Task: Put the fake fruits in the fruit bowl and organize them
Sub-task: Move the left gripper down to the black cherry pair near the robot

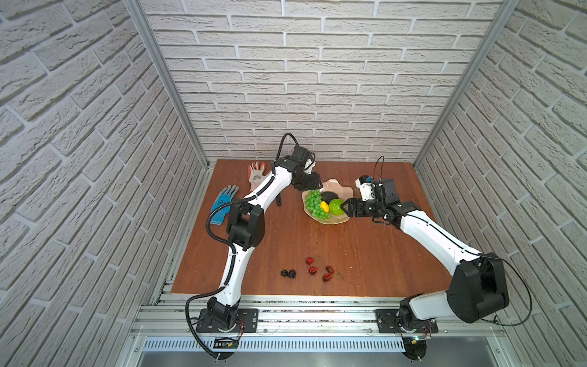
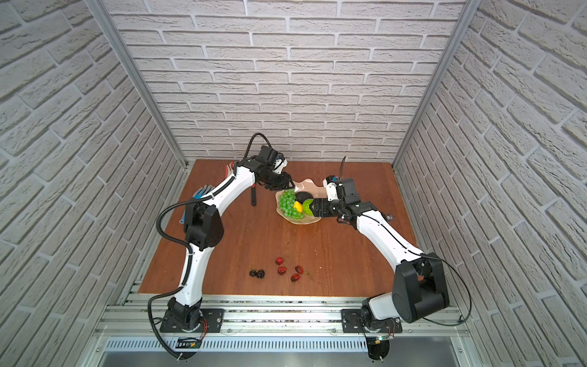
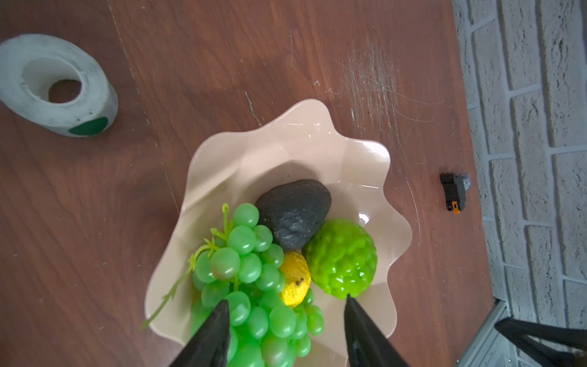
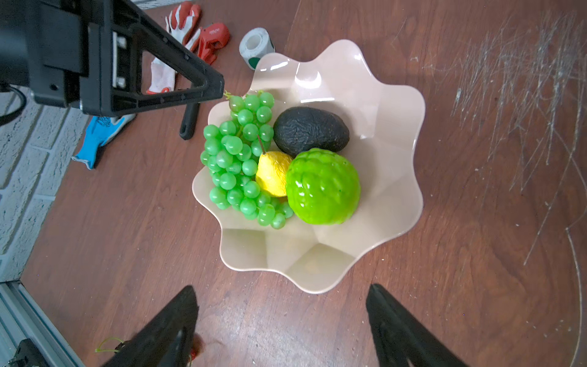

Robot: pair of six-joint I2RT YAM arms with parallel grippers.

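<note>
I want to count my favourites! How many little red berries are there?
4 red berries, all on the table near its front, right of the blackberries: one farthest back, one just before it, one at right, one nearest the front. More might hide under the grape bunch.

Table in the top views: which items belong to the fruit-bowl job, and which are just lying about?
Job: fruit bowl; in it, green grape bunch, avocado, bumpy green ball, yellow pear; loose on the table, two blackberries, four red berries.
Lying about: red-and-white glove, blue glove, red pipe wrench, white tape roll, small black part.
</note>
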